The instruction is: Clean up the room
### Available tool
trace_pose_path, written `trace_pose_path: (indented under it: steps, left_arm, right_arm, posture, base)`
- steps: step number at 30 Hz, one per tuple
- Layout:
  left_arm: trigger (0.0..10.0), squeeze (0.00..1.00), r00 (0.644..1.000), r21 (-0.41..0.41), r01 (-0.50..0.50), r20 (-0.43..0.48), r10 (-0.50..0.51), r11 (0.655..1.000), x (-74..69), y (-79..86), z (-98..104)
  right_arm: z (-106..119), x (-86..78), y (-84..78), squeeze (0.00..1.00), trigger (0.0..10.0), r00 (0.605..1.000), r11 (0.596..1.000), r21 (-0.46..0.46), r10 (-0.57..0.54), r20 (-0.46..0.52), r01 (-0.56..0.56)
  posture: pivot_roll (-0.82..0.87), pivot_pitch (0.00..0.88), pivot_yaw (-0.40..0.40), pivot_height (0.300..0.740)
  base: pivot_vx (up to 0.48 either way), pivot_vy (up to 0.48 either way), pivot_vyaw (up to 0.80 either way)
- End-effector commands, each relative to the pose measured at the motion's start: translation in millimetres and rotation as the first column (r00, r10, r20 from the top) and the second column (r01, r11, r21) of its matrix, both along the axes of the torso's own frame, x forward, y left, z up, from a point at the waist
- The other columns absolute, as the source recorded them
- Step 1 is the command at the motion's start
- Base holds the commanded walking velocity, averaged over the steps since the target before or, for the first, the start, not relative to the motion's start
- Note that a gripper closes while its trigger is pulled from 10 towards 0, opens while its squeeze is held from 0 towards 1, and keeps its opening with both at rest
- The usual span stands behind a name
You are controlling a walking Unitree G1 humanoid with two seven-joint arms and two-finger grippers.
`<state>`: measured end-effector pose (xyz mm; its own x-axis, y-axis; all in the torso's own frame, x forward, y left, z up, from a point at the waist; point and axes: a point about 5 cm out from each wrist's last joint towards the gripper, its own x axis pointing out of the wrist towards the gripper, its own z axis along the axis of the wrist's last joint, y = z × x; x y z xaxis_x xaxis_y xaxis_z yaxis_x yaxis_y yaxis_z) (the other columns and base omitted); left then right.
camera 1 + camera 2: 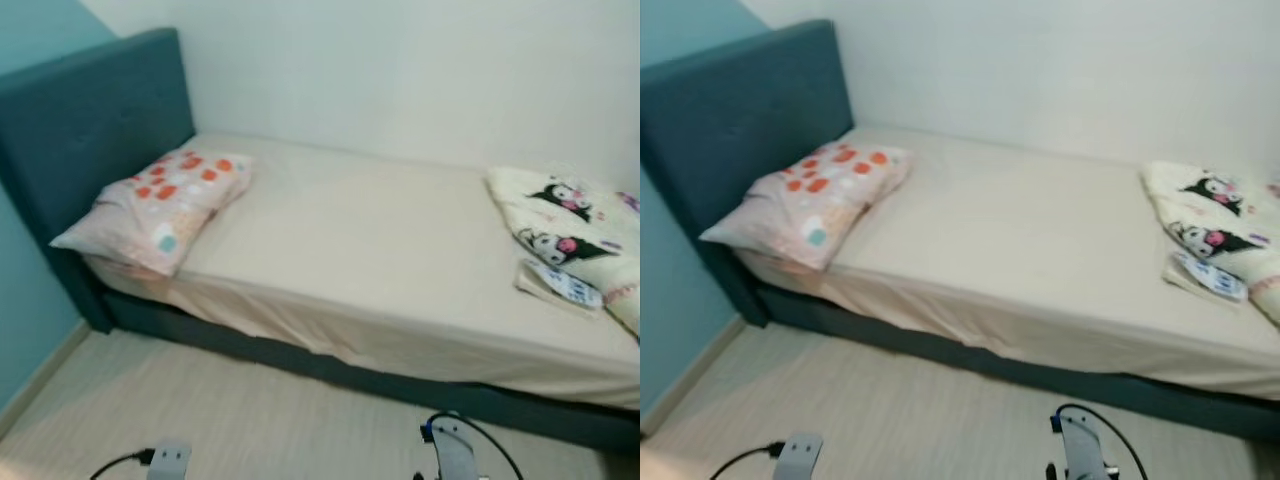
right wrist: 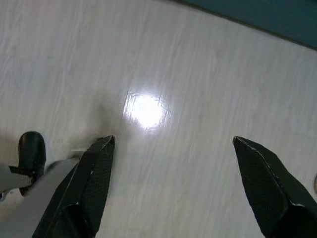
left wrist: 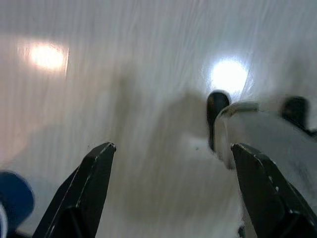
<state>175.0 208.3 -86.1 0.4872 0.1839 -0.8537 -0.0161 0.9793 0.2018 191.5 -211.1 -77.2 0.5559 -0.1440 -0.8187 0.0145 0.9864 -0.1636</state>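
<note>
A bed with a cream sheet point(image 1: 380, 250) and a teal headboard point(image 1: 90, 130) stands ahead of me. A pillow point(image 1: 165, 205) with orange spots lies at the head end. At the foot end sits a folded cartoon blanket point(image 1: 575, 235). Both arms hang low over the pale floor: the left arm point(image 1: 168, 460) and the right arm point(image 1: 455, 450) show at the bottom edge. My left gripper point(image 3: 171, 148) is open above the floor. My right gripper point(image 2: 173, 144) is open too, with nothing between its fingers.
Pale wood-look floor point(image 1: 250, 410) runs between me and the dark bed base point(image 1: 300, 355). A teal wall point(image 1: 25, 300) closes the left side and a white wall point(image 1: 420, 70) stands behind the bed. A blue object point(image 3: 12, 198) shows beside the left gripper's finger.
</note>
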Motion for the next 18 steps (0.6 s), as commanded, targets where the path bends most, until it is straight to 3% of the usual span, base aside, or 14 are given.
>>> trace_pose_path:
  steps: [1,4,18]
  left_arm:
    - [10.0,0.00,1.000,-0.003,-0.004,-0.024,0.004,1.000,-6.5,0.5,-2.9]
    - [10.0,0.00,1.000,-0.003,-0.003,-0.024,0.003,1.000,-6.3,0.3,-2.9]
    - [10.0,0.00,1.000,-0.013,0.005,-0.020,-0.006,1.000,-5.5,-2.4,-3.0]
  right_arm:
    - [0.5,0.1,-2.9,0.00,10.0,1.000,1.000,0.000,-0.012,-0.003,0.012]
    - [1.4,1.6,-3.6,0.00,10.0,1.000,1.000,-0.003,-0.011,0.002,0.011]
    - [3.0,6.2,1.1,0.00,10.0,1.000,1.000,-0.006,-0.003,0.019,0.003]
  posture:
    - [0.13,0.035,-0.030,0.724]
    - [0.13,0.035,-0.030,0.724]
    - [0.13,0.039,-0.029,0.724]
  base:
    - [0.000,-0.480,0.00]
    - [0.000,-0.480,0.00]
    - [0.000,-0.034,0.00]
